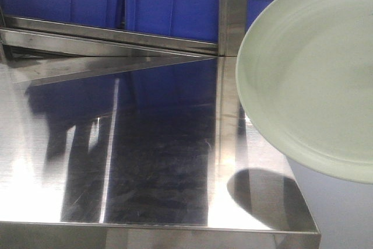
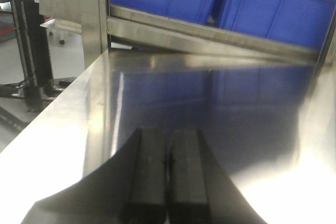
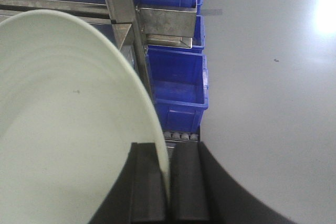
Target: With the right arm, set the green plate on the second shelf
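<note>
The green plate [image 1: 312,80] hangs tilted in the air at the right of the front view, over the right edge of the steel shelf [image 1: 151,144]; its shadow falls on the shelf's near right corner. In the right wrist view the green plate [image 3: 68,114] fills the left side, and my right gripper [image 3: 167,182] is shut on its rim, one pad on each face. The right arm itself is out of the front view. My left gripper [image 2: 168,174] is shut with nothing in it, low over the shelf [image 2: 210,103].
Blue plastic bins [image 1: 145,4] stand behind a steel rail [image 1: 111,34] at the back of the shelf. An upright steel post [image 1: 232,10] rises beside the plate. More blue bins [image 3: 176,90] are stacked lower on the rack, with grey floor [image 3: 262,87] to the right.
</note>
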You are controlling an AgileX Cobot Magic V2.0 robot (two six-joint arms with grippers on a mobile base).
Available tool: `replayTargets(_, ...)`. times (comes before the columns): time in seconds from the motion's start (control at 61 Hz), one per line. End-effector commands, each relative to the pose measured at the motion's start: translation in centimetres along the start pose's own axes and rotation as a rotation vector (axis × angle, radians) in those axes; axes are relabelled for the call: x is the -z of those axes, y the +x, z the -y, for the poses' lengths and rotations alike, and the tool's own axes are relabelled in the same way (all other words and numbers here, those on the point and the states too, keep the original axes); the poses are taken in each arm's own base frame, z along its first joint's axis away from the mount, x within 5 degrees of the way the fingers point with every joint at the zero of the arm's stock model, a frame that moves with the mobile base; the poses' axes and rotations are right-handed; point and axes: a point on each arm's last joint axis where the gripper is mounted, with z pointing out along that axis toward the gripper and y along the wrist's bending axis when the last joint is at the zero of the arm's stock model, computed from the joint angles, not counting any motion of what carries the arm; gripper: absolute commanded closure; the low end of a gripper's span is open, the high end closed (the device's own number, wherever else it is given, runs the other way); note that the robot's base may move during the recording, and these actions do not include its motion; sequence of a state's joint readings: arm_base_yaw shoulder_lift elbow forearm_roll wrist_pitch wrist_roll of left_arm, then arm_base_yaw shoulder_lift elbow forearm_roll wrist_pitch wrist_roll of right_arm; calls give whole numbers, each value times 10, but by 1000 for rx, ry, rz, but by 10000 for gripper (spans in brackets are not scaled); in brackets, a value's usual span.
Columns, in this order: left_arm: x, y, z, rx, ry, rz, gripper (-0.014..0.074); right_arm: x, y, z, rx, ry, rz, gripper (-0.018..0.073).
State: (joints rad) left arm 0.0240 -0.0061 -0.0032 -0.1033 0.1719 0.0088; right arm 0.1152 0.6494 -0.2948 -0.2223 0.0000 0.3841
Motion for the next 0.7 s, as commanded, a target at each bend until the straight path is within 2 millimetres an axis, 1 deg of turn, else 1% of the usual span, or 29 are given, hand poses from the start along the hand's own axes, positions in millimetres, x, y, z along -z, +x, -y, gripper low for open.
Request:
replayTargets(0.0,-1,11,-1,-54,-1,-9,472,3,-21,-5,2,-44,147,503)
replayTargets(0.131,-1,15,-2,-54,-1,-55,472,3,-21,-5,2,-44,147,503)
replayTargets(0.688,-1,15,-2,-54,-1,-55,472,3,-21,-5,2,-44,147,503)
